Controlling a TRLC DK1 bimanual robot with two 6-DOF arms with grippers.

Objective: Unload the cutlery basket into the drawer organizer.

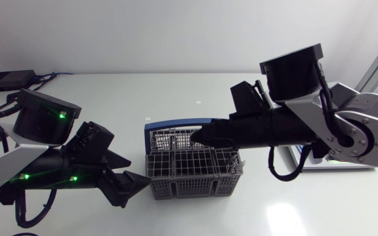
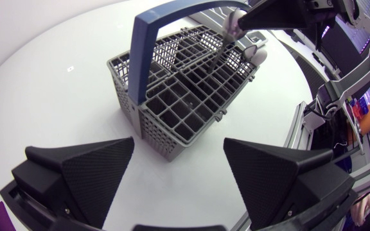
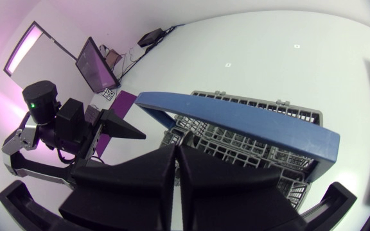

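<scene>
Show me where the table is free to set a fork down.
Bare: the table behind the basket up to the far edge, and the strip in front of it. Crowded: left gripper close beside the basket, right gripper over it.

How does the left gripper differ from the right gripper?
The left gripper has its fingers spread wide; the right gripper has them closed together. The left gripper sits beside the basket; the right gripper is over it, by its blue handle. Both are matte black.
</scene>
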